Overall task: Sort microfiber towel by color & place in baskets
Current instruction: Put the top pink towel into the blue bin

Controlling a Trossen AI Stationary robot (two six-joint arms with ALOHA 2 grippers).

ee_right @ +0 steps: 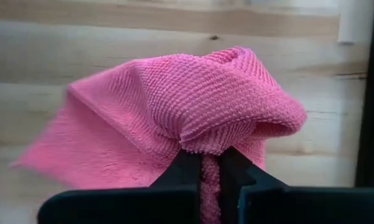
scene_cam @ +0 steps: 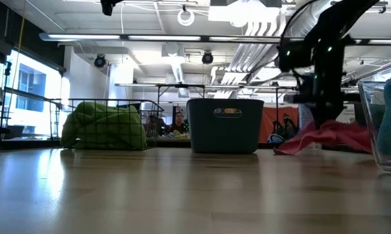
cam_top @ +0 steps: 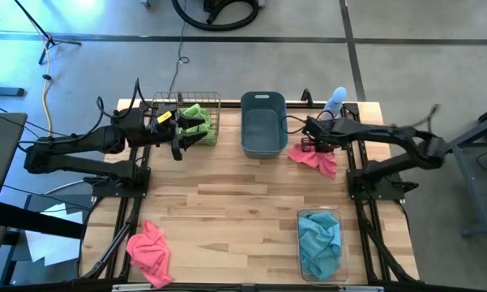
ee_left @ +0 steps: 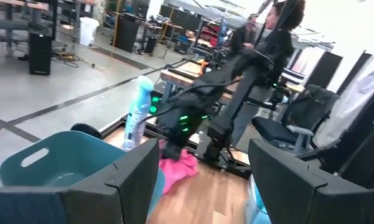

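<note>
At the far right of the table, just beside the grey-blue tub point(cam_top: 263, 123), the right gripper point(cam_top: 311, 146) is down on a pink towel point(cam_top: 316, 158), fingers pinched together on a raised fold of the cloth; the right wrist view shows the fold point(ee_right: 202, 102) bunched up between the two fingertips point(ee_right: 187, 171), the rest of the cloth lying on the wood. The tub sits at the far middle of the table, and shows nothing inside in the high view. Left of it, the copper wire basket point(cam_top: 196, 99) holds lime green towels point(cam_top: 196, 113). The left gripper point(cam_top: 196, 134) hangs at that basket's near edge, fingers spread apart and holding nothing. The clear bin point(cam_top: 320, 243) stands near the front right corner with light blue towels point(cam_top: 318, 237) in it. A second pink towel point(cam_top: 150, 247) lies crumpled on the table at the front left, well apart from both arms. A pale blue spray bottle point(cam_top: 335, 99) stands at the far right edge behind the right arm.
</note>
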